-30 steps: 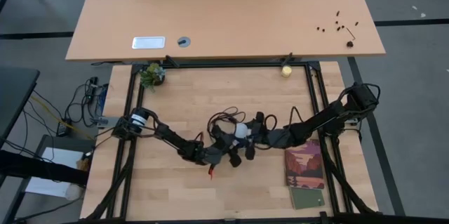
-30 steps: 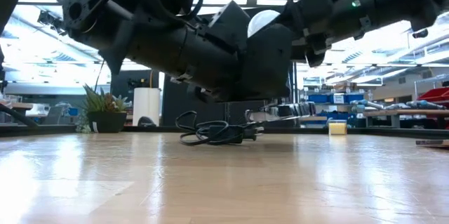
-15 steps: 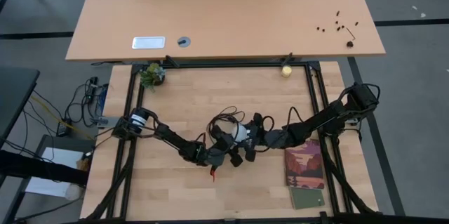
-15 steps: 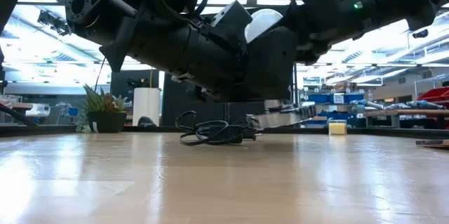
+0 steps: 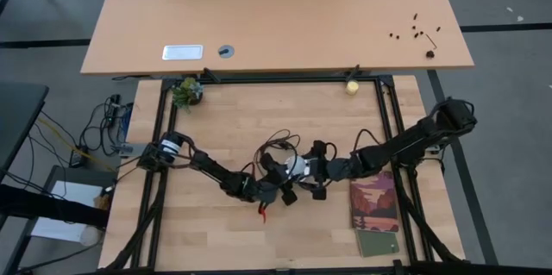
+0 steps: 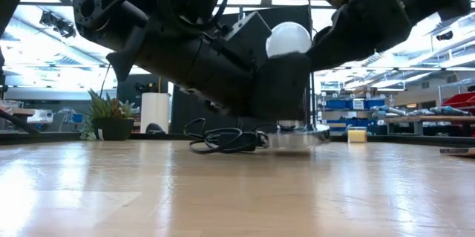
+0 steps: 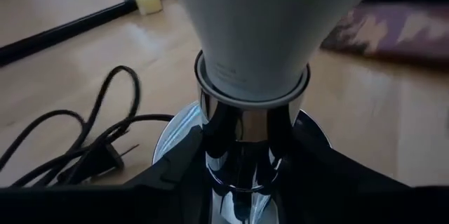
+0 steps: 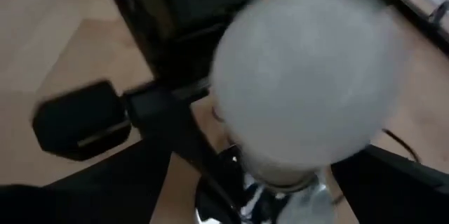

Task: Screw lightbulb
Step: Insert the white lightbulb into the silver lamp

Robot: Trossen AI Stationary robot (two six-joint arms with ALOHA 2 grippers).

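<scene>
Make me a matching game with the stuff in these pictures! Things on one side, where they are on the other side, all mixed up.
Things:
1. lightbulb
2. black cord
3. little plant
4. booklet

Places:
A. flat on the table under the right arm
B. standing in the shiny socket
C. at the table's far left corner
D. lying looped on the wood beside the socket

Pairs: 1-B, 2-D, 3-C, 4-A

1 lightbulb [image 6: 288, 39], 1 socket [image 7: 242, 161], 2 booklets [image 5: 374, 199]
</scene>
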